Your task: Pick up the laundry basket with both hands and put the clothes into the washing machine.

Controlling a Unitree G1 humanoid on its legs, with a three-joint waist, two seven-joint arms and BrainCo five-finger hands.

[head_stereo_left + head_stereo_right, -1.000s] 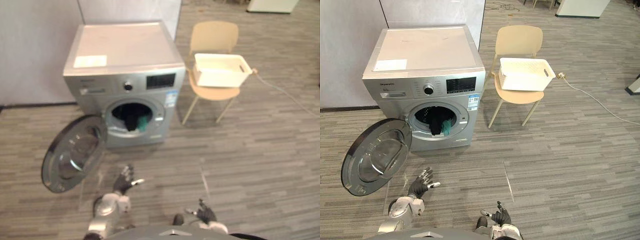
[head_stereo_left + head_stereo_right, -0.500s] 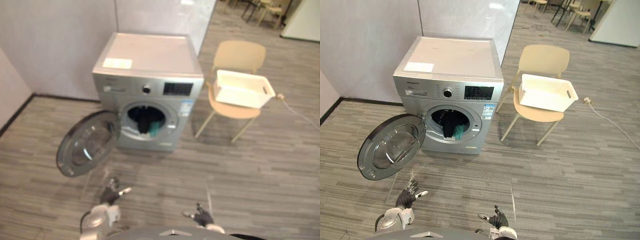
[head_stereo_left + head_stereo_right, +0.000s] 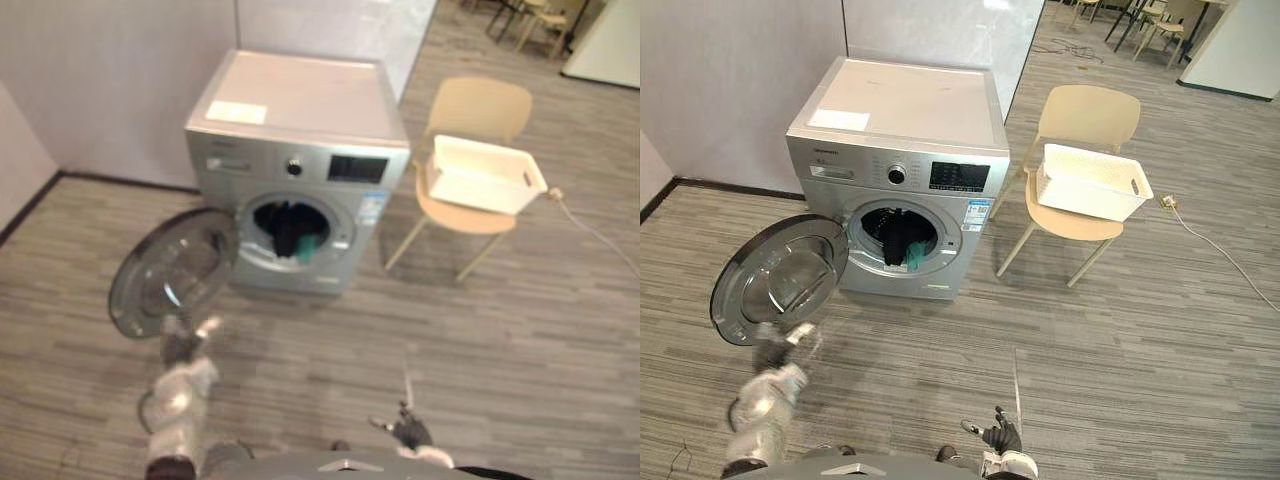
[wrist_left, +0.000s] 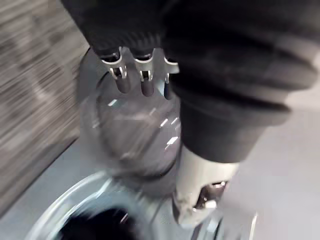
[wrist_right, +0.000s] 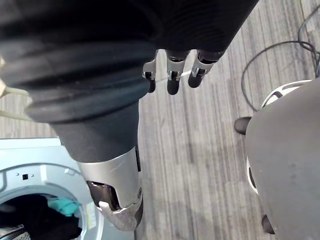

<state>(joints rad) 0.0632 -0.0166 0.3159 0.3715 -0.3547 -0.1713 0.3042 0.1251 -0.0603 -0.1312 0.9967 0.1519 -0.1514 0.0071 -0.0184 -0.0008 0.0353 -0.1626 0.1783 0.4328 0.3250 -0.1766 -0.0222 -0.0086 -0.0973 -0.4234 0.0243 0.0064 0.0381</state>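
Observation:
The white laundry basket (image 3: 1092,181) rests on the seat of a beige chair (image 3: 1087,113), to the right of the silver washing machine (image 3: 902,122). No cloth shows above the basket's rim. The machine's round door (image 3: 780,281) hangs wide open to the left. Dark and teal clothes (image 3: 902,240) lie in the drum mouth. My left hand (image 3: 783,343) is raised just below the door, fingers (image 4: 142,76) straight, holding nothing. My right hand (image 3: 999,437) is low over the floor, fingers (image 5: 172,76) relaxed and empty. Both hands are far from the basket.
Grey plank floor (image 3: 1120,350) stretches between me and the machine. A white cable (image 3: 1220,250) runs across the floor to the right of the chair. A pale wall (image 3: 730,70) stands behind and left of the machine.
My left arm has swung up and forward, bringing the hand close under the open door. The right hand has stayed where it was. The camera has shifted slightly.

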